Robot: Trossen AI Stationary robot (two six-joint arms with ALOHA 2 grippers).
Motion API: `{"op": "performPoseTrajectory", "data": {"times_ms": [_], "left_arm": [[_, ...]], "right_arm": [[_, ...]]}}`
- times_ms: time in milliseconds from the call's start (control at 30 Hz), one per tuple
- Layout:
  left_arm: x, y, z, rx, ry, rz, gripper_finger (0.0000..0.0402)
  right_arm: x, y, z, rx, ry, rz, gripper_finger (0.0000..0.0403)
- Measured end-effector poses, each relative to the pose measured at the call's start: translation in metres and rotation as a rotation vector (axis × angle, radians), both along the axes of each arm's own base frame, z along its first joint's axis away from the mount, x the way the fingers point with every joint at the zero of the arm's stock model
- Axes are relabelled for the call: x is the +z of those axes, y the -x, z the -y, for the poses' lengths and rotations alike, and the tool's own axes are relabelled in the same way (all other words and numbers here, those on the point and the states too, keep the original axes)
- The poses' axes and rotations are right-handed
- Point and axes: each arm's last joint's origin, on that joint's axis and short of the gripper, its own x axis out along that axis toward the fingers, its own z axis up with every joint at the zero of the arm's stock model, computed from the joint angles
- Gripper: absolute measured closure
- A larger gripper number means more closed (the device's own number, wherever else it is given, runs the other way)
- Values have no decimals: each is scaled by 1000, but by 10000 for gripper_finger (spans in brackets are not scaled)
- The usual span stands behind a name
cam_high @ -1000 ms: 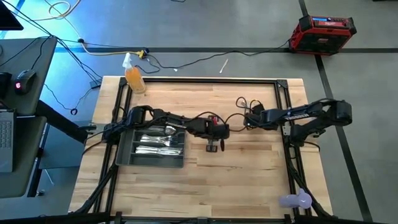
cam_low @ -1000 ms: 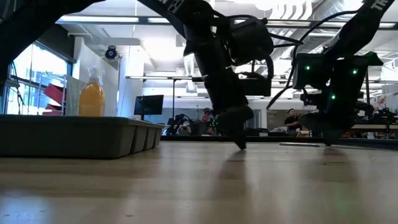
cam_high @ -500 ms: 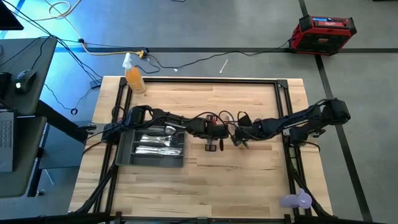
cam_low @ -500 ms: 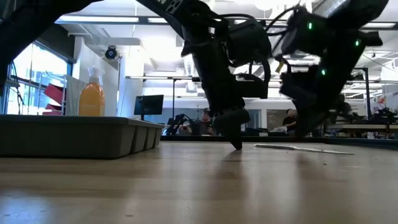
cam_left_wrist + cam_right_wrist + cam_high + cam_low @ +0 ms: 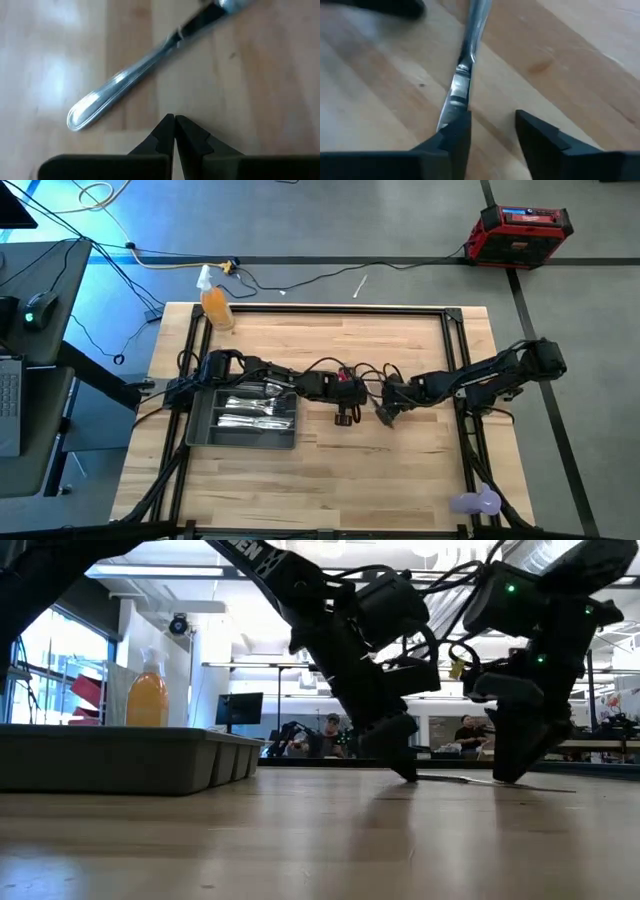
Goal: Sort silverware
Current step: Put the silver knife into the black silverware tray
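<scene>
silverware: one slim shiny steel piece (image 5: 145, 67) lies flat on pale wood table (image 5: 400, 470) mid-table. right gripper (image 5: 492, 125) parted beside its stem (offset); closing may skid it. left gripper (image 5: 174, 131) pinched together, empty.

You have a pale wooden counter (image 5: 400, 470) edged by a black frame. On it, toward the left arm's side, sits a dark grey tray (image 5: 207, 432) with silverware (image 5: 250, 408) in its compartments. An orange bottle (image 5: 216, 306) stands at the far left corner. One loose silver utensil (image 5: 125, 85) lies flat on the bare wood near the middle.
</scene>
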Motion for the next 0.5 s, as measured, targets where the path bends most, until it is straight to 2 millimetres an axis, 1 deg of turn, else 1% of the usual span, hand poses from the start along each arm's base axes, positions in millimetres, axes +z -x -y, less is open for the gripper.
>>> {"op": "performPoseTrajectory", "data": {"times_ms": [67, 133, 300, 433, 500], "left_arm": [[1, -2, 1, -20, 25, 27, 401], [1, -4, 2, -37, 58, 47, 401], [1, -5, 4, -54, 109, 59, 401], [-3, -8, 5, -55, 168, 82, 401], [-12, -10, 6, -55, 181, 86, 401]], "right_arm": [[-3, 0, 1, -6, -18, 47, 240], [-6, -1, 1, -21, -38, 102, 230], [-12, -4, 0, -52, -88, 244, 227], [-14, -3, 0, -57, -94, 281, 227], [-14, -5, 1, -61, -93, 291, 227]]}}
